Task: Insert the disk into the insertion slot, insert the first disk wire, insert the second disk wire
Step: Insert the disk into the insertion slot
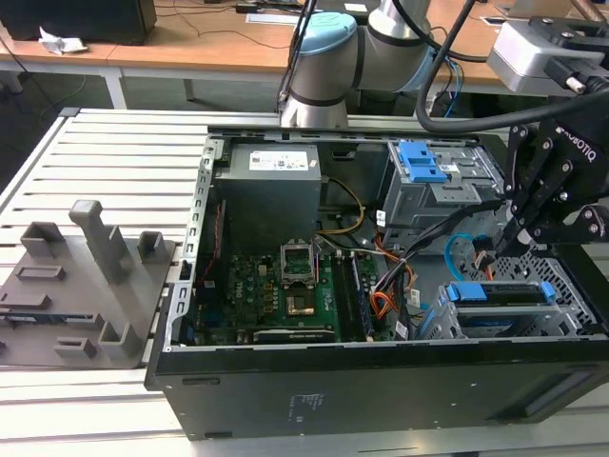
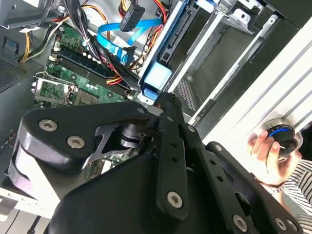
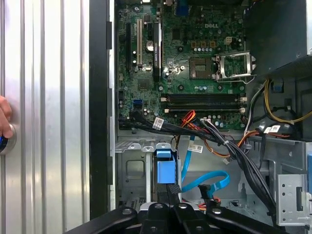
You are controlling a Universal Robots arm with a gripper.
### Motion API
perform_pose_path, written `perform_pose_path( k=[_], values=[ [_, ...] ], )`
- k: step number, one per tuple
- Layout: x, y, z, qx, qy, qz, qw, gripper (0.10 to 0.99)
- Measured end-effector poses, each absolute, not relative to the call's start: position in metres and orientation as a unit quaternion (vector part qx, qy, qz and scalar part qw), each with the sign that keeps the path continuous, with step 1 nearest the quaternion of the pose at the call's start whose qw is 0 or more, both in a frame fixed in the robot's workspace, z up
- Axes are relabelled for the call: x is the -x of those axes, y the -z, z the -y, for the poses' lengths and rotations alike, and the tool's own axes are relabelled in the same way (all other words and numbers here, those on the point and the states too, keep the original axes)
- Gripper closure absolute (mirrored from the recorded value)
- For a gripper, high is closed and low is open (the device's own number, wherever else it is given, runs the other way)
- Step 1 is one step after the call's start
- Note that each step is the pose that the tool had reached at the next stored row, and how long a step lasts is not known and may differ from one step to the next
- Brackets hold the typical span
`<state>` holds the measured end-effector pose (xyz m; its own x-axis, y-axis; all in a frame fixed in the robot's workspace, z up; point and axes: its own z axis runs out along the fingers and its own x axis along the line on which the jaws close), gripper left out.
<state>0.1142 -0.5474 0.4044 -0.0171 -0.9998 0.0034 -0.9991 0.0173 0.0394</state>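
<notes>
One disk [image 1: 497,293] seated in the insertion slot [image 1: 574,297] | gripper [image 1: 492,253] held at its connector end, judged for wiring, beside the second disk wire [image 1: 455,246] | grasp cannot be told

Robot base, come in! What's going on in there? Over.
Gripper close over the disk. Disk sitting in the slot. Blue wire loops beside the gripper, black cables close by. Over.

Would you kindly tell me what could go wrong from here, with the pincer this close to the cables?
1. The pincer hangs right by the looping second disk wire and might snag or kink it.
2. The black cable bundle runs past the disk and could get caught too.
3. A hand sits at a knob beside the case, possibly within the arm's sweep.
</notes>
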Motion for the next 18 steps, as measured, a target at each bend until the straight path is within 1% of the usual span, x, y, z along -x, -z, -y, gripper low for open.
perform_pose_path(
  k=[8, 18],
  values=[
    [-0.14, -0.404, 0.545, -0.701, 0.015, 0.713, 0.017, 0.98],
    [-0.142, -0.392, 0.545, -0.701, 0.016, 0.713, 0.018, 0.98]
  ],
)
